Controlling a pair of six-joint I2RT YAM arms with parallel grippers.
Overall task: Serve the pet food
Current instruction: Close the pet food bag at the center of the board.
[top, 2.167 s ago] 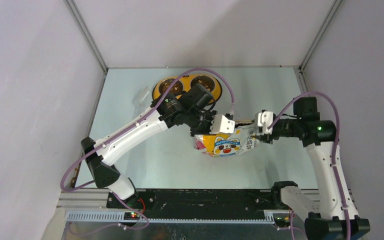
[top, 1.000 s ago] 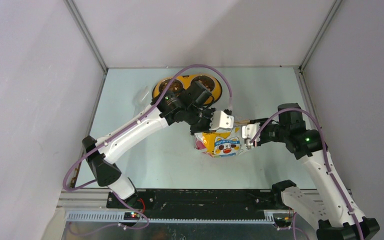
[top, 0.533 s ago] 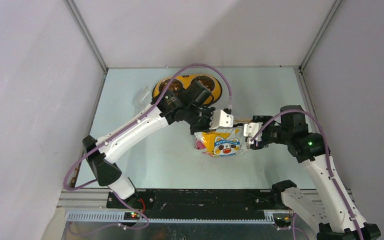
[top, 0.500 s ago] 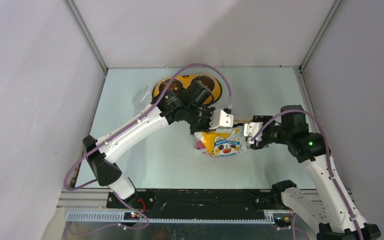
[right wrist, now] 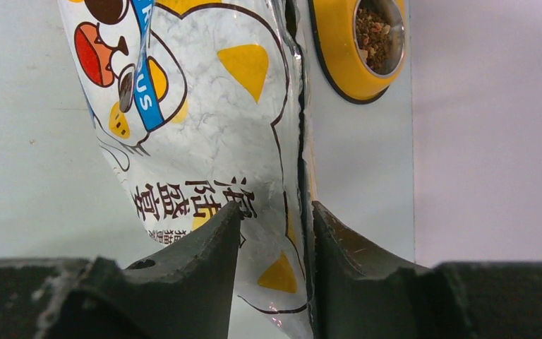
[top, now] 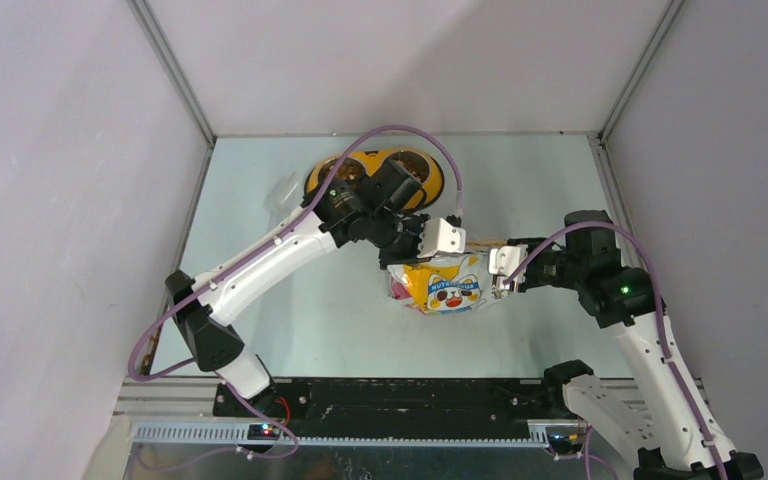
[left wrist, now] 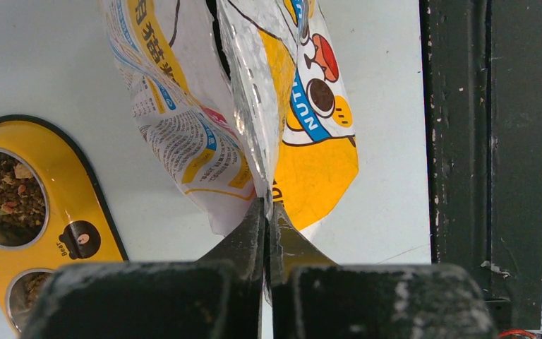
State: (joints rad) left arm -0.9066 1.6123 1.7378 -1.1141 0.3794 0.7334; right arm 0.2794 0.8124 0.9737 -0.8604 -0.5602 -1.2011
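Bag (top: 443,285), mid-worktop (top: 310,310), apparently held up for closing: left end effector (left wrist: 266,210) clamped on its 12 o'clock edge, right end effector (right wrist: 276,212) parted astride the 3 o'clock edge. Kibble (left wrist: 10,194) in bowl (top: 438,181), 11 o'clock.

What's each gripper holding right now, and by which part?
Left gripper pinches an edge of the pet food bag, jaws shut. Right gripper straddles another edge; grip unclear.

Pale green table (top: 540,170), plain grey walls (top: 400,60) at 9, 12 and 3 o'clock, black rail (top: 410,395) at 6.
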